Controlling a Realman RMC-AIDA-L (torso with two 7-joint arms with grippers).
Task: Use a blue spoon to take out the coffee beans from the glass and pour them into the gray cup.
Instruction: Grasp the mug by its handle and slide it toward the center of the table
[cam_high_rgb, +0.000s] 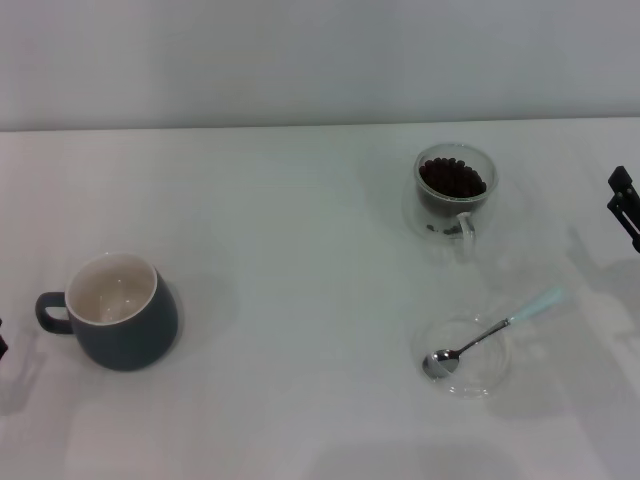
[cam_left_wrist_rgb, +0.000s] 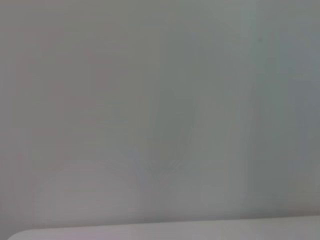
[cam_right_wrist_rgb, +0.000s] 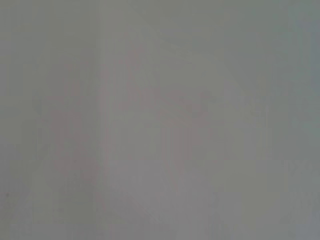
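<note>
The glass (cam_high_rgb: 455, 190) stands at the back right of the white table, its handle toward me, with dark coffee beans (cam_high_rgb: 452, 177) heaped inside. The blue spoon (cam_high_rgb: 490, 332) lies with its silver bowl in a flat clear glass dish (cam_high_rgb: 462, 357) and its pale blue handle pointing back and right over the rim. The gray cup (cam_high_rgb: 118, 310) stands at the front left, empty, cream inside, handle to the left. My right gripper (cam_high_rgb: 624, 205) shows only as a black tip at the right edge, right of the glass. My left gripper (cam_high_rgb: 2, 345) barely shows at the left edge beside the cup.
The white table (cam_high_rgb: 300, 250) runs back to a pale wall. Both wrist views show only a blank pale surface.
</note>
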